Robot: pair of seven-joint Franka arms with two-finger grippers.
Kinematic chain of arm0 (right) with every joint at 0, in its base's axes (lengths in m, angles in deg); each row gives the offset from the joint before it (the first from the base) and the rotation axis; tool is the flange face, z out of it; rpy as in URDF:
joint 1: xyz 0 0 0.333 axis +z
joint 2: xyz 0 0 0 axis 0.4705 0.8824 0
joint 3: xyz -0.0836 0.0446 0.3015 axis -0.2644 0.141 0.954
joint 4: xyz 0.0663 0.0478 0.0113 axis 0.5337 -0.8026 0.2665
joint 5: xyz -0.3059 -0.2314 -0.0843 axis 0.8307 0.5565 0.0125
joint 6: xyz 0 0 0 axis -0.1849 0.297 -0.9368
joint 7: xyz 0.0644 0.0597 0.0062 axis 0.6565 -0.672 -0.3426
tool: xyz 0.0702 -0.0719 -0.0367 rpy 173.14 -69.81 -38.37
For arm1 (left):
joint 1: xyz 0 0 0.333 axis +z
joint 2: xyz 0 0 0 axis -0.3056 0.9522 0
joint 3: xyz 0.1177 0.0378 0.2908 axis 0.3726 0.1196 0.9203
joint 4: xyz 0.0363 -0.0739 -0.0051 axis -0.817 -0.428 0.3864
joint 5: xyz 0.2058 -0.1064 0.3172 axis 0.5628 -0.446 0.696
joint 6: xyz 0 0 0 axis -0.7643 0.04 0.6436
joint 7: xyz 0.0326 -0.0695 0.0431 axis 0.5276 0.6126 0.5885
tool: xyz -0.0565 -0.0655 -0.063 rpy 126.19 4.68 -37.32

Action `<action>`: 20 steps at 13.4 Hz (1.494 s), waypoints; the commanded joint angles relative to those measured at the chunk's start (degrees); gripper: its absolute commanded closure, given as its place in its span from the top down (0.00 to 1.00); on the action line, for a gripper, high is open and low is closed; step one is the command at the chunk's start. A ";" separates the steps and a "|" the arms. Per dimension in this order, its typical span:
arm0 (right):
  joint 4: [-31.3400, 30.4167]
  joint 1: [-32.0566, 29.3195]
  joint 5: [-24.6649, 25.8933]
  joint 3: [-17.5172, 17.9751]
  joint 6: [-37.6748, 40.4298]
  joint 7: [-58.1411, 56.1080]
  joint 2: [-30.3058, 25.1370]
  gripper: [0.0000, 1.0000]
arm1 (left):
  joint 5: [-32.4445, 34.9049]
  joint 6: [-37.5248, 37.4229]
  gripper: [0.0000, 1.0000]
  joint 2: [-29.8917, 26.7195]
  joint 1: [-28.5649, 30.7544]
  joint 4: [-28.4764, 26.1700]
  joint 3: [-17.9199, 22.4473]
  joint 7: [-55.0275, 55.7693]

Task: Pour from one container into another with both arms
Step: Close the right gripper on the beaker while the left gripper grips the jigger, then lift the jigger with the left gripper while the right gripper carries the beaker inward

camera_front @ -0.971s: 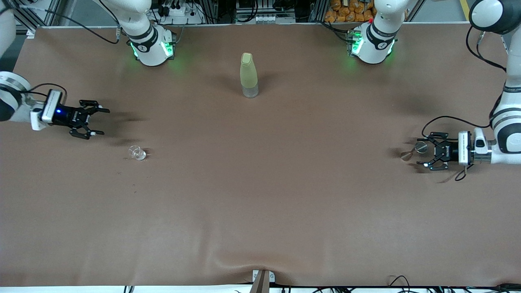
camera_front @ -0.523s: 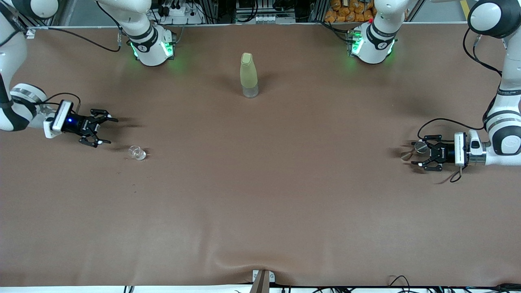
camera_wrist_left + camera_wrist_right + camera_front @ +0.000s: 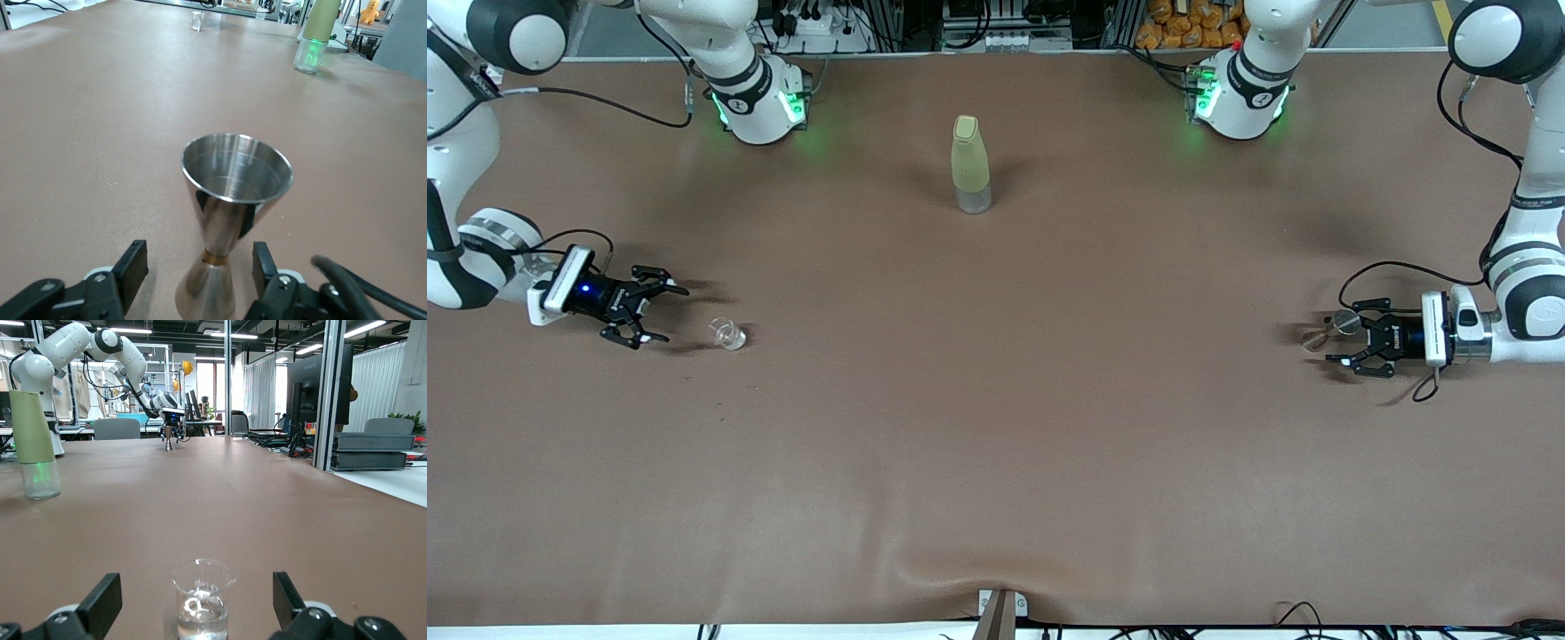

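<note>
**A:** Where does it all stand?

**B:** The left gripper (image 3: 1338,339) is low over the table (image 3: 996,462) at the left arm's end. Its fingers (image 3: 135,262) are on either side of the narrow waist of a steel measuring cup (image 3: 235,177). They are spread, with a gap showing on each side, so nothing is gripped. The right gripper (image 3: 669,315) is at the right arm's end, jaws wide apart, and a small glass beaker (image 3: 727,334) stands just ahead of its fingertips. The beaker has a little clear liquid in the bottom.

**A:** What worries you most?

**B:** The measuring cup. It is tall, top-heavy and slick, and it stands on a small foot. If one finger touches before the other, I'd expect it to tip or skate away. A grip on the sloped cone instead of the waist could squeeze it upward and out.

**A:** And the beaker?

**B:** It is light and the table cover looks soft. If the right gripper comes in off-centre, a fingertip could knock it over and spill the liquid before any pouring. It is also clear glass, which makes it hard to line up on.

**A:** Is anything in the way?

**B:** A yellow-green bottle (image 3: 970,164) stands mid-table, nearer the bases. If the arms meet there, an elbow could clip it.
</note>
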 commanded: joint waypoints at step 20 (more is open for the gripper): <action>8.80 -0.46 -3.77 6.57 -2.91 -15.99 13.07 1.00 | -2.47 -1.04 0.13 -0.30 0.06 -0.48 -0.38 -1.19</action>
